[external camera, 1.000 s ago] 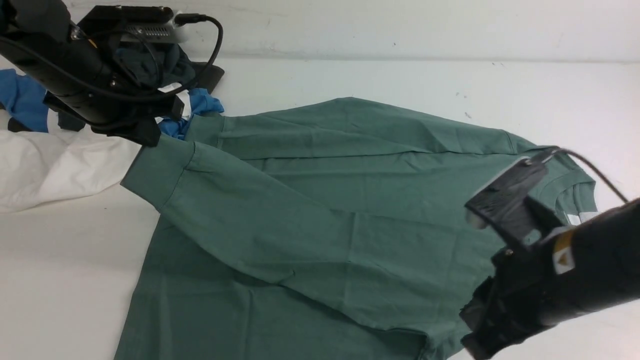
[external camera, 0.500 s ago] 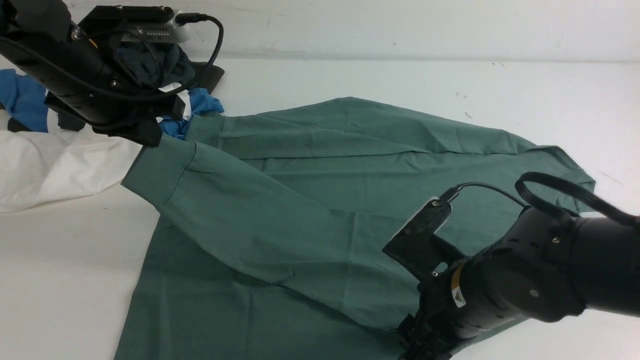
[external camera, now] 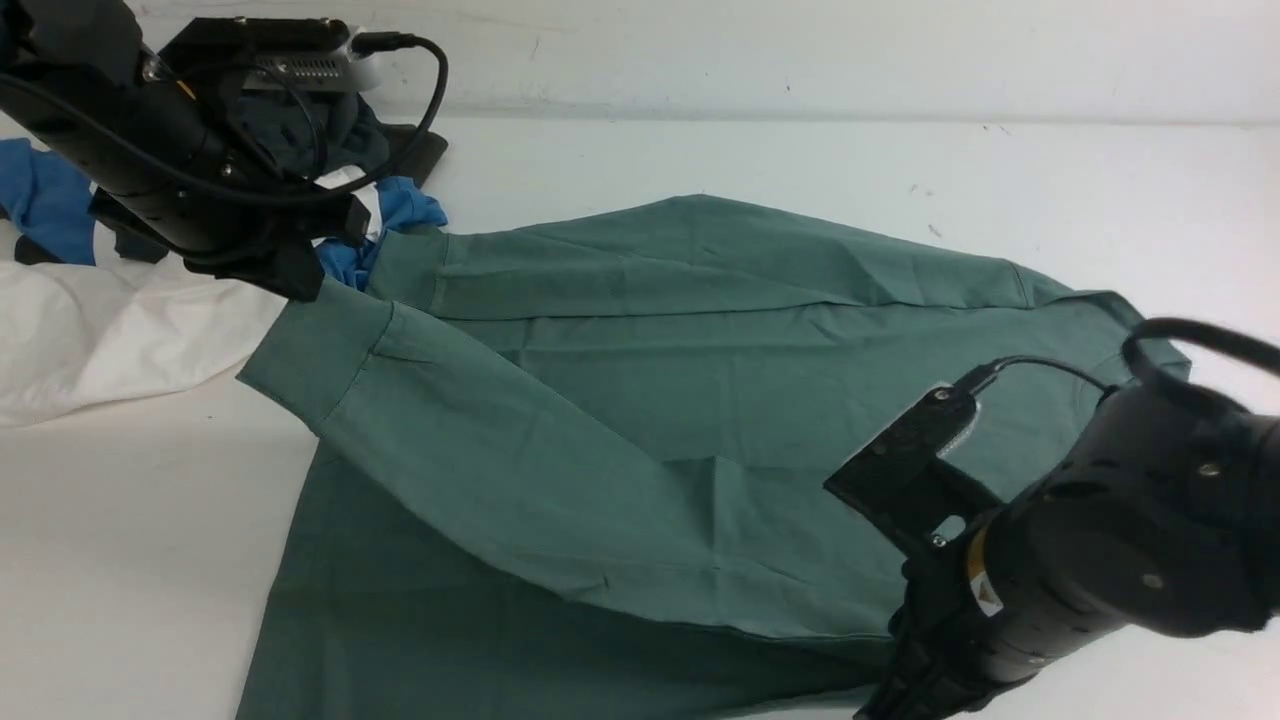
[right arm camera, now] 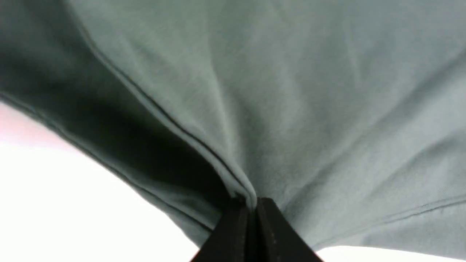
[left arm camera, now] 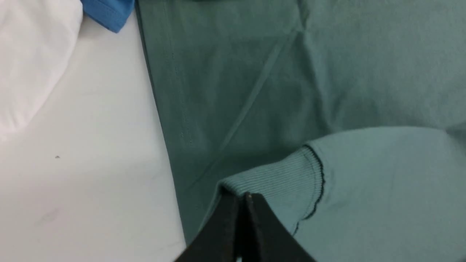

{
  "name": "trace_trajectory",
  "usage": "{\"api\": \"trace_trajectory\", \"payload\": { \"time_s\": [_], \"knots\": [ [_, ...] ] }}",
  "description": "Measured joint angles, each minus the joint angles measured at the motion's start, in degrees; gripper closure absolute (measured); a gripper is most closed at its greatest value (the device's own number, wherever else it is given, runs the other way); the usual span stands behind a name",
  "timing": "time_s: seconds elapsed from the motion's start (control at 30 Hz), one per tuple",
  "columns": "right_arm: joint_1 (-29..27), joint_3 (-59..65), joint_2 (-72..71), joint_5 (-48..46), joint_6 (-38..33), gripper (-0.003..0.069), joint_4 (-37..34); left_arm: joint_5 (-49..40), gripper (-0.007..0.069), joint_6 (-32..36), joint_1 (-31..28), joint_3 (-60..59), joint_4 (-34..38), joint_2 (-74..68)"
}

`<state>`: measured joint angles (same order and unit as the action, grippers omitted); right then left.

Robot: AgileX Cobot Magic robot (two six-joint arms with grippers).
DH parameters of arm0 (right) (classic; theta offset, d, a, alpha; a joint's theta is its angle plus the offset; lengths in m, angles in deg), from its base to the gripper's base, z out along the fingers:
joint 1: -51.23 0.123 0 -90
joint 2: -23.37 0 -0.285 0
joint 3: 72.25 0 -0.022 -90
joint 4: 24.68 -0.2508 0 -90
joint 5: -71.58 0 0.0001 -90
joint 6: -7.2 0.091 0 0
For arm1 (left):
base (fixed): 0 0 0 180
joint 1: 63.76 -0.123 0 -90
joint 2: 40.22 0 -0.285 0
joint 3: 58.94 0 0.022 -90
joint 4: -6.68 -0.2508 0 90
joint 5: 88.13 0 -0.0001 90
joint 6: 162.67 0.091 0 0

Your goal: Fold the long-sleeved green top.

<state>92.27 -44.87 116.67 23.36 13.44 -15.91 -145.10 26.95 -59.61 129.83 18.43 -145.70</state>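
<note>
Both grippers clamped on the green top

The green long-sleeved top (external camera: 640, 380) lies across the white table (external camera: 130, 520), running past its near edge. Left gripper (left arm camera: 244, 198) pinches a ribbed cuff (left arm camera: 280, 178) — ribbing clear only in the wrist view; right gripper (right arm camera: 253, 203) pinches a seamed fold. Since the previous front frame, the right arm has shifted rightward.

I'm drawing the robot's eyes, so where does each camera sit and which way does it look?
Front view: between the arms, looking forward at the green top; both arms show.
Left wrist view: on the left arm, facing a ribbed cuff in the shut left pincer; its tips show.
Right wrist view: on the right arm, facing cloth pinched in the right pincer; its tips show.
The front and left wrist views share the white cloth.
</note>
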Motion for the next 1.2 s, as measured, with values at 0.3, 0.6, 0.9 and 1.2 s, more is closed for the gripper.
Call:
{"api": "trace_trajectory", "payload": {
  "time_s": [0.3, 0.6, 0.9, 1.2],
  "knots": [
    [0.1, 0.1, -5.4, -5.6, 3.8, 0.0657, -0.5, 0.2, 0.0628, 0.2, 0.0, 0.2, 3.2, -5.0],
    [0.1, 3.6, -5.4, -6.2, 8.7, 0.0657, -2.3, 4.8, 0.0628, 0.5, 0.1, 0.2, 2.1, -10.4],
    [0.1, 4.5, -5.5, -6.9, 11.4, 0.0547, -10.0, 6.0, 0.0628, 2.2, 0.1, 0.2, 4.0, -15.0],
    [0.1, 4.5, -5.6, -12.7, 9.6, 0.0333, -14.1, 6.0, 0.0628, 2.2, 0.1, 0.2, 1.1, -15.7]
  ]
}}
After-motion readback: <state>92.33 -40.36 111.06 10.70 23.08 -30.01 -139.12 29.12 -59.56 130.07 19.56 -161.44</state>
